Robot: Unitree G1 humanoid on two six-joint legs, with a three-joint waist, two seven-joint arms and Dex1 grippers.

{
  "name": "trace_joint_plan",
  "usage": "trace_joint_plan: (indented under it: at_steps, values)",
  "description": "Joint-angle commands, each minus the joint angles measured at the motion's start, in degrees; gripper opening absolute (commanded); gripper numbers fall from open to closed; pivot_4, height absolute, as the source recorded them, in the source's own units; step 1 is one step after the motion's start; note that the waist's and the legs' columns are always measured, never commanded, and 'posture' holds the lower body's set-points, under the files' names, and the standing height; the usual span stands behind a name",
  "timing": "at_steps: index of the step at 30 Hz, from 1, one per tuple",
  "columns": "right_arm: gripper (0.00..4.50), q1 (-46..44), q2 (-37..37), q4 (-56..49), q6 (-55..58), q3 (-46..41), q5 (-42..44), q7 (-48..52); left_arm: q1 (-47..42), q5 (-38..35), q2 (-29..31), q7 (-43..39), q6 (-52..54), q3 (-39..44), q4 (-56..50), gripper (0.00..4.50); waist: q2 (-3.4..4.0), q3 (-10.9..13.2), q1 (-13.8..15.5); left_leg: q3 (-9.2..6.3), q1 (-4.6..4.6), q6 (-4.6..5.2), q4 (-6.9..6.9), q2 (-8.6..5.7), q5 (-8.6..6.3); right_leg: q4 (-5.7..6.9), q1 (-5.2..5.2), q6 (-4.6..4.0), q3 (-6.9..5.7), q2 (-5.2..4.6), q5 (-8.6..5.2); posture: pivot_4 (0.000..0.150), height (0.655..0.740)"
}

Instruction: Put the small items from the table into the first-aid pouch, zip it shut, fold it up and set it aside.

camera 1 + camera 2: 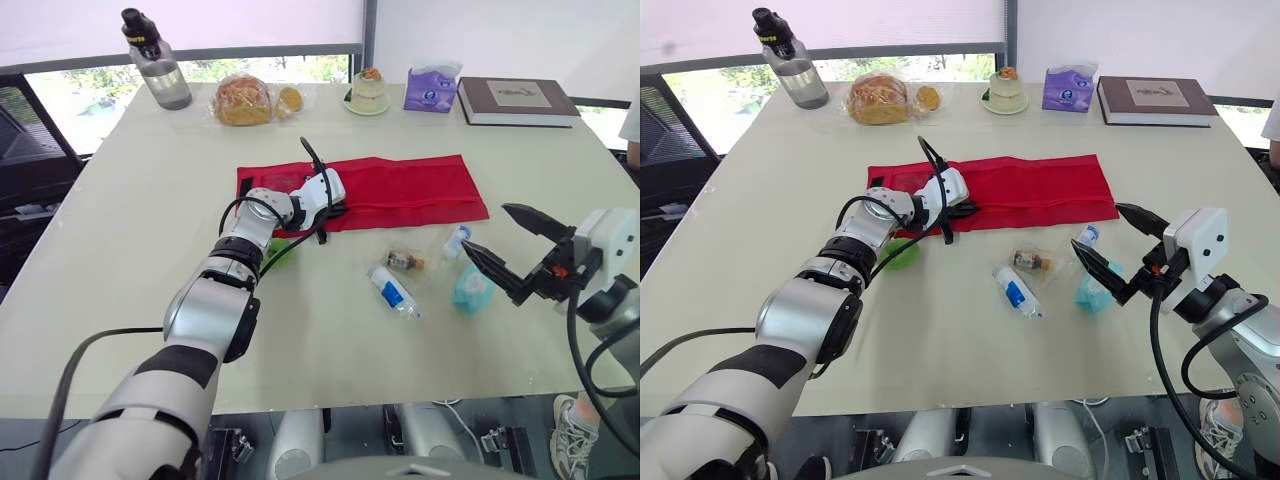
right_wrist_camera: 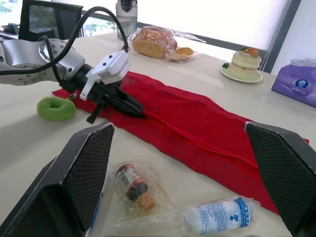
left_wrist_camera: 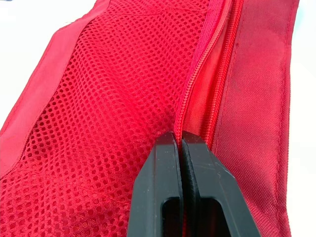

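Observation:
The red first-aid pouch point(image 1: 400, 190) lies unfolded flat across the table's middle, mesh side up, its zipper partly apart. My left gripper point(image 1: 338, 208) rests on the pouch's left part, shut on the zipper edge point(image 3: 187, 106) beside the mesh. Just in front of the pouch lie a small brown bottle in a clear bag point(image 1: 404, 261), a white-and-blue roll point(image 1: 392, 290), a little white tube point(image 1: 456, 240) and a teal packet point(image 1: 472, 288). My right gripper point(image 1: 484, 226) hovers open over the teal packet, holding nothing. A green ring point(image 1: 898, 252) sits under my left forearm.
Along the far edge stand a water bottle point(image 1: 158, 62), bagged bread point(image 1: 245, 100), a small cake on a plate point(image 1: 368, 92), a purple tissue pack point(image 1: 431, 88) and a book point(image 1: 517, 100). A person's shoe point(image 1: 575, 440) shows at the near right.

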Motion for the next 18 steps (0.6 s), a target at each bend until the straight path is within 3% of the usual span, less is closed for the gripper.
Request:
trace_joint_plan:
  at_steps: [1, 18]
  values:
    - [4.5, -0.95, -0.64, -0.8, -0.34, -0.44, 0.41, 0.04, -1.45, -1.47, 0.0, -0.61, -0.99, 1.61, -2.0, 0.15, 0.0, 0.0, 0.0, 0.0, 0.0, 0.0, 0.0, 0.0, 0.0, 0.0, 0.0, 0.0, 0.0, 0.0, 0.0, 0.15, 0.74]
    - [4.5, -0.71, -0.77, -1.39, 0.24, 0.34, 0.73, 0.09, 4.54, -3.39, 1.61, -13.22, 7.79, 0.0, -19.26, 0.15, 0.0, 0.0, -0.01, 0.0, 0.02, 0.0, 0.0, 0.0, 0.0, 0.03, 0.0, -0.14, 0.01, 0.01, 0.08, 0.15, 0.74]
